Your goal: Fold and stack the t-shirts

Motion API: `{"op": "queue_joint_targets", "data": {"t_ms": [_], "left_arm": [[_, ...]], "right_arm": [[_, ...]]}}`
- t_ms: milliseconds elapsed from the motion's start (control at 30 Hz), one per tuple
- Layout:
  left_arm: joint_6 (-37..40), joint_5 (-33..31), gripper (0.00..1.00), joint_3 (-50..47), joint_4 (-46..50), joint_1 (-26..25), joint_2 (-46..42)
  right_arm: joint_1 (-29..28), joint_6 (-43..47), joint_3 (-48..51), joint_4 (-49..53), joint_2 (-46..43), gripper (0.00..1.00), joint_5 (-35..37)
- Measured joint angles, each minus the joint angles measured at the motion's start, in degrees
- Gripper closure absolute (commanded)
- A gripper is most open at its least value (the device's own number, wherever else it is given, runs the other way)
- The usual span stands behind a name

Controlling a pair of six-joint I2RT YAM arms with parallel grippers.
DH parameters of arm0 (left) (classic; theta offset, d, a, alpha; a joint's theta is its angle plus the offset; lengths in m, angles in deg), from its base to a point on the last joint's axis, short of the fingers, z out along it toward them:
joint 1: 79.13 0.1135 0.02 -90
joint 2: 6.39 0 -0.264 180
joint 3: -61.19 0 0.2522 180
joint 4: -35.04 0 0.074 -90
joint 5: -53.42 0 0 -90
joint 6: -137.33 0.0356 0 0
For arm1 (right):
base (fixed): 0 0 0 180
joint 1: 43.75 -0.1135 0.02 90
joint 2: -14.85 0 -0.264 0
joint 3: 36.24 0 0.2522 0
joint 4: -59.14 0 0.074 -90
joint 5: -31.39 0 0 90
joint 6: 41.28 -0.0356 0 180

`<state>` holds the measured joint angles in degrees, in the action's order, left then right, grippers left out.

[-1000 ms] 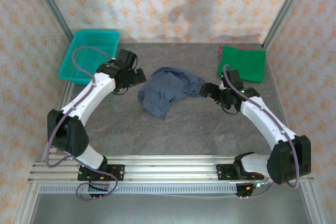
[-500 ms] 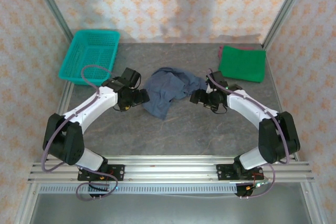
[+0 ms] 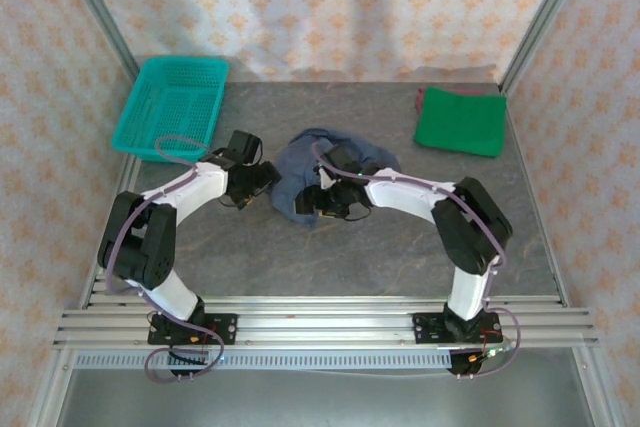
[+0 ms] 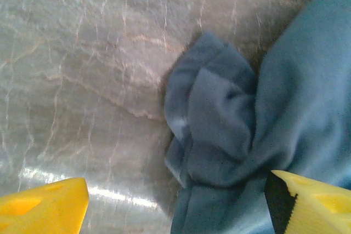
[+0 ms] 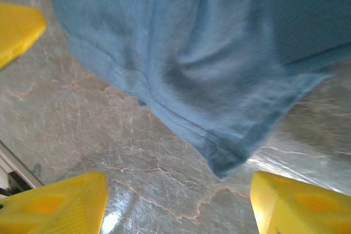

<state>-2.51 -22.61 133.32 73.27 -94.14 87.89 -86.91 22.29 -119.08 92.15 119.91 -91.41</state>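
Note:
The dark slate-blue t-shirt [image 3: 305, 159] lies crumpled mid-table. My left gripper [image 3: 270, 180] is at its left edge, open; in the left wrist view the bunched blue cloth [image 4: 230, 119] reaches down between my yellow fingers [image 4: 46, 205], gripper [image 4: 181, 212]. My right gripper [image 3: 318, 203] hovers over the shirt's near corner, open; in the right wrist view the hemmed corner [image 5: 225, 160] ends just above the gap, gripper [image 5: 178, 206], with bare table between the fingers [image 5: 299, 204]. The bright green t-shirt [image 3: 461, 121] lies folded flat at the back right.
A teal mesh basket [image 3: 170, 105] stands at the back left, close behind my left arm. The grey marbled table [image 3: 400, 257] is bare in front of the shirt. A yellow fingertip [image 5: 16, 26] shows at the upper left of the right wrist view.
My right arm swung left across the blue shirt to its near corner. My left gripper came down at the shirt's left edge. Both jaws narrowed somewhat.

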Motion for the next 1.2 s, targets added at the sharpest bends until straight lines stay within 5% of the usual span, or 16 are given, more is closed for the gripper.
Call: {"op": "queue_joint_targets", "data": {"t_ms": [267, 433, 533, 667, 767, 967, 1200], "left_arm": [[-2.3, 0.0, 0.26, 0.1, -3.3, 0.5, 4.9], [-2.9, 0.0, 0.26, 0.5, -4.8, 0.5, 6.1], [-3.2, 0.0, 0.25, 0.6, -6.0, 0.5, 6.2], [-3.4, 0.4, 0.23, 0.6, -7.7, 0.9, 6.2], [-3.7, 0.7, 0.20, 0.5, -9.0, 1.2, 6.1], [-4.1, 0.7, 0.14, -1.1, -9.5, 1.2, 2.1], [-5.5, 0.9, 0.19, -2.3, -12.0, 1.2, -0.1]], "right_arm": [[-1.8, -2.4, -3.2, 3.1, 4.3, 0.33, 5.6], [-2.6, -3.4, -6.1, 6.9, 6.6, 0.43, 9.0], [-3.5, -3.5, -8.5, 8.9, 8.9, 0.56, 10.8], [-3.7, -3.7, -10.6, 12.0, 10.2, 0.86, 13.4], [-3.3, -4.1, -10.8, 12.9, 10.5, 0.96, 15.0], [0.7, -6.2, -4.1, 12.4, 2.9, 1.00, 17.2], [4.8, -9.7, 2.1, 10.6, -7.5, 1.00, 17.6]]}}
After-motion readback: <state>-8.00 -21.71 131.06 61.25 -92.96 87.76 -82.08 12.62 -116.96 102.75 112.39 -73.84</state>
